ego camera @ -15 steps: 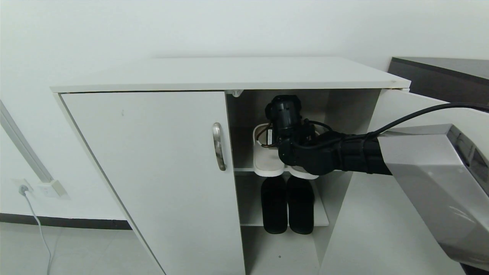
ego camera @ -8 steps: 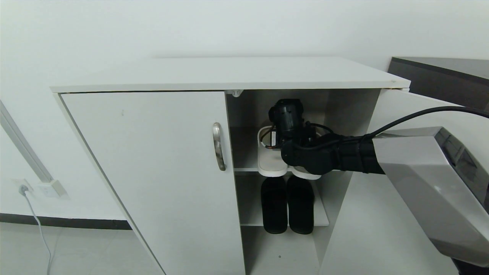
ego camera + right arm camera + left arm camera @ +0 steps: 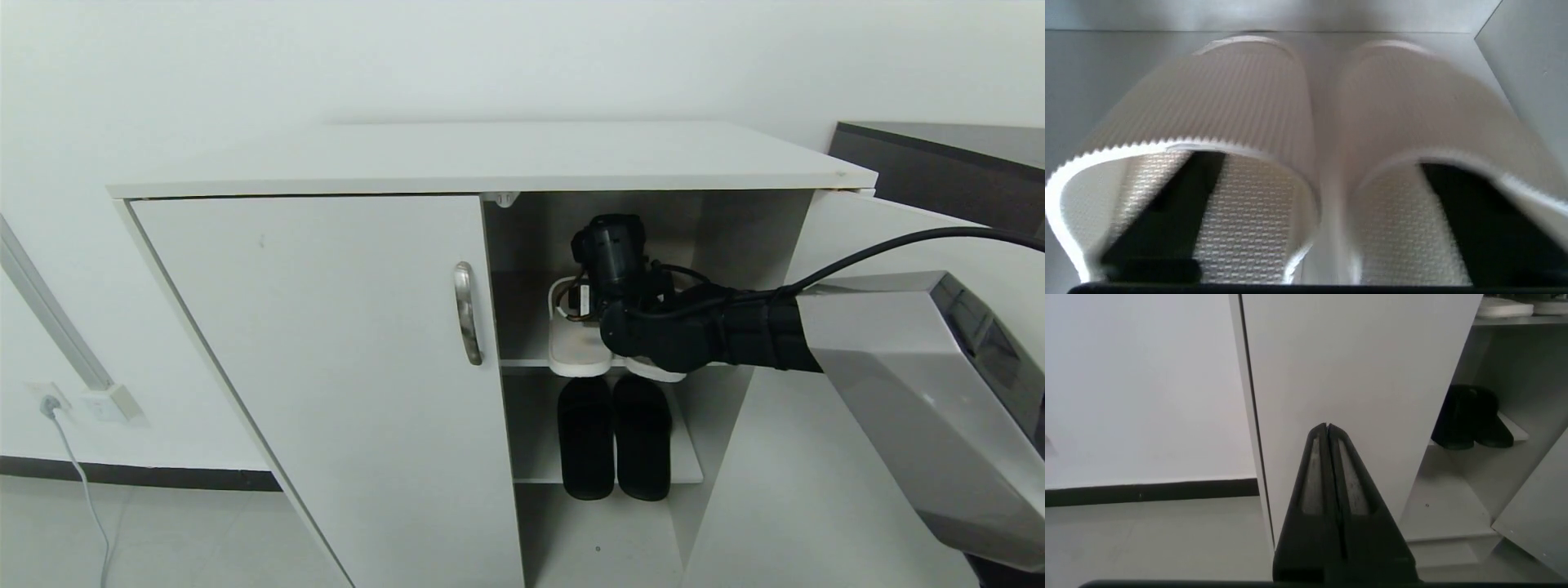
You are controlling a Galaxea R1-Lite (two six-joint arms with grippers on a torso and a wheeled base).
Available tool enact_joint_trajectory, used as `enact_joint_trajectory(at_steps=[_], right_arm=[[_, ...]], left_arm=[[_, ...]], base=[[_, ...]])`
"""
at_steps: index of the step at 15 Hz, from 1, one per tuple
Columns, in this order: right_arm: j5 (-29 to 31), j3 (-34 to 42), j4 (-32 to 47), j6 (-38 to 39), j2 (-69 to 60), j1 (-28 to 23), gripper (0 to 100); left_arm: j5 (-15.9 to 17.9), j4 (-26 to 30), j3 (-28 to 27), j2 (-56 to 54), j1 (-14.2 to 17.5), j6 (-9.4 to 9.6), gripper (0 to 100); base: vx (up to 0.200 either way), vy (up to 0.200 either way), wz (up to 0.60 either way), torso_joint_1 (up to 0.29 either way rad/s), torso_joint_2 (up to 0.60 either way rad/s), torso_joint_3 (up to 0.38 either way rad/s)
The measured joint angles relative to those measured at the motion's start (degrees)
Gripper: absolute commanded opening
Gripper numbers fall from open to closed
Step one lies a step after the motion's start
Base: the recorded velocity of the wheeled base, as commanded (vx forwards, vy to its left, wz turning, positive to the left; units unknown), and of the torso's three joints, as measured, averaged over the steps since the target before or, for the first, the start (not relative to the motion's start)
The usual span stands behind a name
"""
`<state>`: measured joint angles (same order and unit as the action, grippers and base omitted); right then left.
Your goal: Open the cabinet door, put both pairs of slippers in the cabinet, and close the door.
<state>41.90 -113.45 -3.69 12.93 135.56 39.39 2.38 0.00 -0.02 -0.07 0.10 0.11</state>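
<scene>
Right arm [image 3: 710, 335]: comes in from the right, black forearm about level, wrist inside the open right half of the cabinet [image 3: 490, 155], above the upper shelf [image 3: 518, 361].

Right tool [image 3: 1319, 167]: fingers spread apart, one black finger inside each of the white slippers [image 3: 575, 351]. Neither finger seems pressed against the slippers' inner walls.

White slippers: side by side on the upper shelf, a narrow gap between them. Their near ends overhang the shelf's front edge.

Black slippers [image 3: 612, 441]: side by side on the lower shelf [image 3: 531, 467], directly below the white pair, near ends also past the shelf edge.

Left tool [image 3: 1327, 433]: fingers closed flat together, gripping nothing. It is held low in front of the left door [image 3: 310, 343], apart from it.

Left door: shut, with a metal handle [image 3: 465, 313] at its inner edge. Right door [image 3: 865, 237]: swung open to the right.

Room: white wall [image 3: 245, 65] behind, pale floor [image 3: 163, 539], black skirting [image 3: 122, 474]. Wall socket with a cable [image 3: 51, 404] at the left. Dark furniture top [image 3: 939, 151] at the right, behind the open door.
</scene>
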Motion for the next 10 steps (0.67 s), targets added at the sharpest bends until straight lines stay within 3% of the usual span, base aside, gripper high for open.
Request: enact_joint_trajectory(at_steps=[4,10], right_arm=[[0.02,2.3,-0.1,0.28,-1.13,0.49,100],[0.02,14.49,-1.12,2.91,-8.77,3.28,100]], left_arm=[[0.0,0.0,-0.05,0.0,-0.02,-0.09,0],[-0.02,0.0,-0.07,0.0,-0.02,-0.11,0]], base=[[0.0,0.0,0.0,0.0,0.0,0.0],[0.0,0.0,0.0,0.0,0.0,0.0]])
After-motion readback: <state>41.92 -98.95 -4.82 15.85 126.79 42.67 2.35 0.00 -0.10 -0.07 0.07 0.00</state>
